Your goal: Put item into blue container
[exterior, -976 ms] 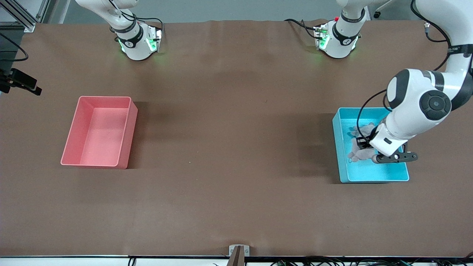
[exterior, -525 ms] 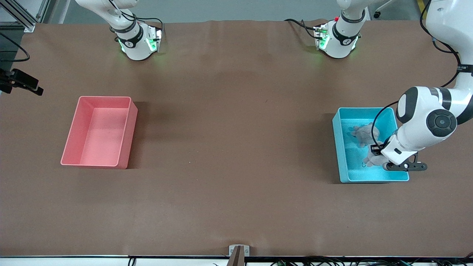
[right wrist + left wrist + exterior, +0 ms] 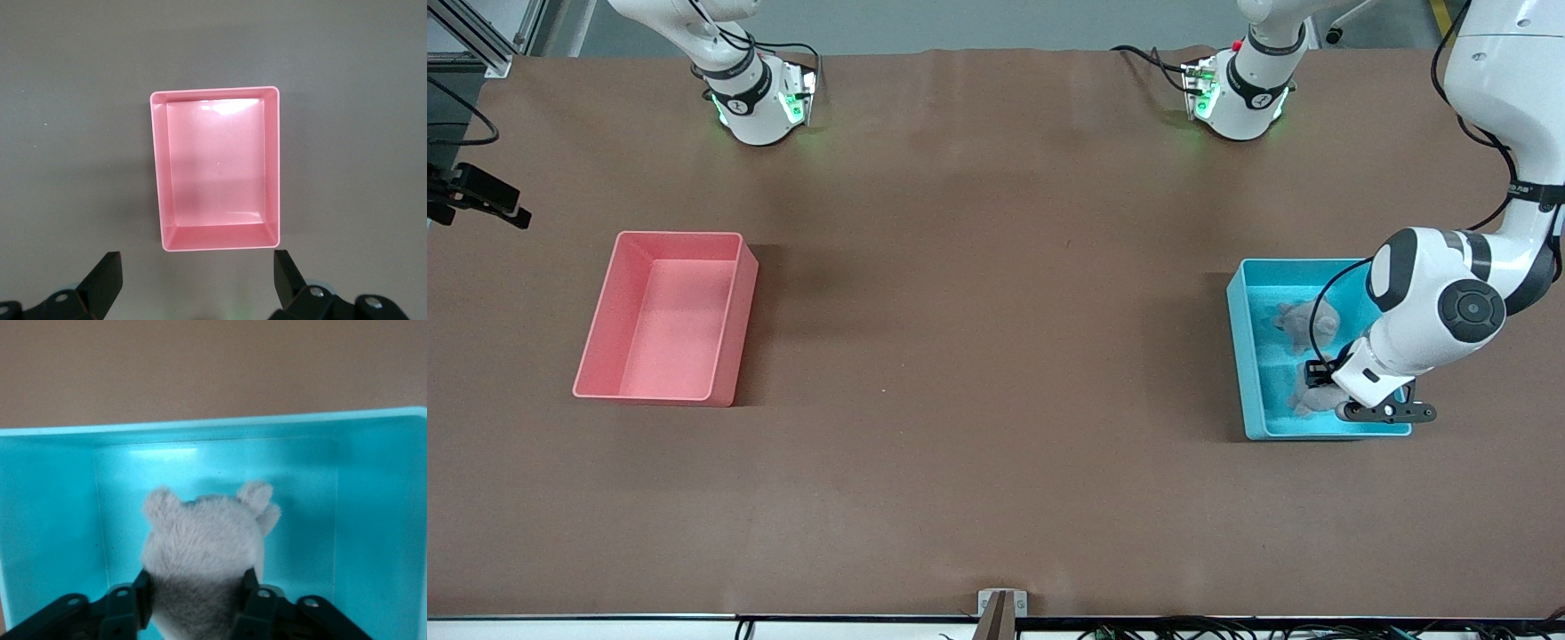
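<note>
Front view: the rectangular light-blue plastic bin (image 3: 1319, 348) sits on the brown table (image 3: 996, 356) toward the left arm's end, with its long axis running from the robots' bases toward the front camera. Two soft grey plush toys lie inside it: one grey plush toy (image 3: 1305, 319) is in the half farther from the camera, and the other grey plush toy (image 3: 1312, 397) is in the nearer half, directly under the left tool (image 3: 1325, 391). The left arm comes down from its base, bends at the elbow over the bin's outer wall and points its wrist steeply down into the bin's near corner. From here I cannot tell how wide its fingers stand. The rectangular pink plastic bin (image 3: 665, 317) sits well apart, toward the right arm's end of the table. The right tool itself shows at the left edge of this view; that arm waits.

Left wrist view: the left tool (image 3: 195, 603) straddles the grey plush toy (image 3: 203, 550). Its dark fingers (image 3: 127, 610) sit on either side of the toy's furry body, touching it or very nearly so; whether they grip it or have let go I cannot tell. The toy's ears point away from the wrist toward the bin's end wall (image 3: 213, 430), and it appears to lie on the bin floor. So the item is already inside the container, and the coming move is probably a straight lift clear of the walls.

Right wrist view: the right tool (image 3: 195, 280) hangs high over the pink bin (image 3: 217, 170), fingers spread wide and empty.
</note>
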